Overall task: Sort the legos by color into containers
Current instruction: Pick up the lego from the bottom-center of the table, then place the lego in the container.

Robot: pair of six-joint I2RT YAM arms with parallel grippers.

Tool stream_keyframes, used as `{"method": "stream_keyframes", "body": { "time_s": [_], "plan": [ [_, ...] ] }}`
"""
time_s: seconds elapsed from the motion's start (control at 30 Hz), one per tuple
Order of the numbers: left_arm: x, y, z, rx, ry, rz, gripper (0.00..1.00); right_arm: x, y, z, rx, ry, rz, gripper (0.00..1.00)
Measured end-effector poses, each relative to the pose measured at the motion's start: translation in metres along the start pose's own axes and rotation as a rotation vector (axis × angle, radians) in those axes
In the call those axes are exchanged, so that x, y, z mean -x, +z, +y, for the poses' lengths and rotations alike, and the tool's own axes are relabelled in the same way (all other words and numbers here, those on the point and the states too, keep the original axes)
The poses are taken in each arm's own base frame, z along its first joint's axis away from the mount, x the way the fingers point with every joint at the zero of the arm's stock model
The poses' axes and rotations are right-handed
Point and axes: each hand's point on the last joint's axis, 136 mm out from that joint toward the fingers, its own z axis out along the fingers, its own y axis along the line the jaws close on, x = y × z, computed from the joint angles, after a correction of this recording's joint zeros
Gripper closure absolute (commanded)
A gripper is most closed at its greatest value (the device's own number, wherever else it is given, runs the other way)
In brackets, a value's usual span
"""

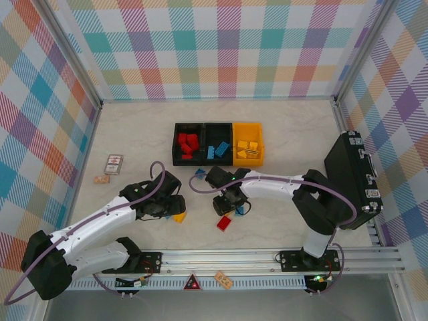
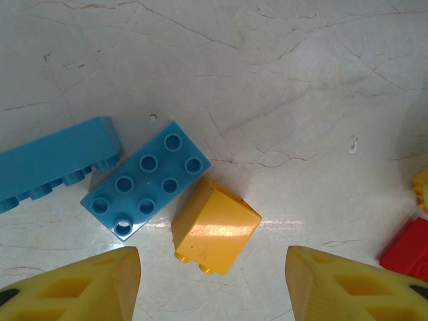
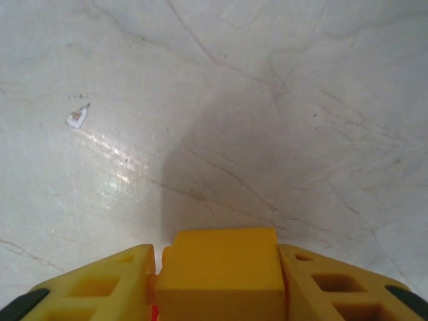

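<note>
Three joined containers sit mid-table: a black one [image 1: 189, 143] with red legos, a black one [image 1: 219, 147] with blue legos, and a yellow one [image 1: 248, 148] with yellow legos. My left gripper [image 2: 214, 287] is open just short of a yellow lego [image 2: 215, 227] lying on its side. A blue studded lego [image 2: 147, 180] touches that brick, with a long light-blue lego [image 2: 53, 160] beside it. My right gripper [image 3: 217, 284] is shut on another yellow lego [image 3: 221, 267], low over the tabletop. In the top view the right gripper [image 1: 232, 198] is in front of the containers.
A red lego [image 1: 224, 223] and a blue lego [image 1: 239, 211] lie near the right gripper. Another blue lego [image 1: 200, 174] lies just before the containers. A printed card [image 1: 114, 164] lies at the left. A large black latched case [image 1: 354, 177] stands at the right edge.
</note>
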Motion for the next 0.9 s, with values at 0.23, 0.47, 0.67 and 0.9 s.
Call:
{"method": "stream_keyframes", "body": {
  "time_s": [0.23, 0.47, 0.67, 0.9],
  "plan": [
    [0.002, 0.002, -0.005, -0.018, -0.003, -0.001, 0.41, 0.029, -0.024, -0.007, -0.001, 0.035, -0.099, 0.62],
    [0.009, 0.008, -0.018, -0.042, -0.003, 0.003, 0.41, 0.078, -0.072, -0.055, 0.009, 0.191, -0.257, 0.62],
    [0.027, 0.007, -0.044, -0.106, -0.005, -0.025, 0.41, 0.110, -0.098, -0.114, -0.027, 0.343, -0.348, 0.62],
    [0.048, 0.008, -0.073, -0.170, -0.006, -0.049, 0.41, 0.159, -0.103, -0.169, -0.071, 0.474, -0.406, 0.62]
  ]
}}
